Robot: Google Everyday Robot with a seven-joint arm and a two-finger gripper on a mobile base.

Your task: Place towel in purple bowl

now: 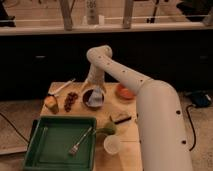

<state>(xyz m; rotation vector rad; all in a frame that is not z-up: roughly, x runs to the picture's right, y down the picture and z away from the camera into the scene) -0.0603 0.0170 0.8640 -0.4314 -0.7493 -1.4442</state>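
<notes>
Gripper point(93, 89) down over the purple bowl point(93, 98), mid-table, far side. Jaw state: open. Towel point(95, 100) sits in the bowl, pale blue-white, bunched right below the gripper; contact between the two unclear. Arm point(150, 110) runs from near right, up and over, elbow at far centre, then drops to the bowl.

On the wooden table point(129, 145):
- orange bowl point(125, 92) just right of the purple bowl, apart from it
- dark grapes point(71, 100) left of the purple bowl
- yellow-orange item point(51, 102) further left, near the table edge
- pale utensil point(63, 87) at far left, lying diagonally
- green tray point(45, 150) near left, fork point(80, 142) inside it, tines toward the near side
- green pear-like item point(106, 129) touching the tray's right rim
- white cup point(112, 144) near, right of the tray
- small dark-and-light item point(120, 118) between the pear-like item and the arm
</notes>
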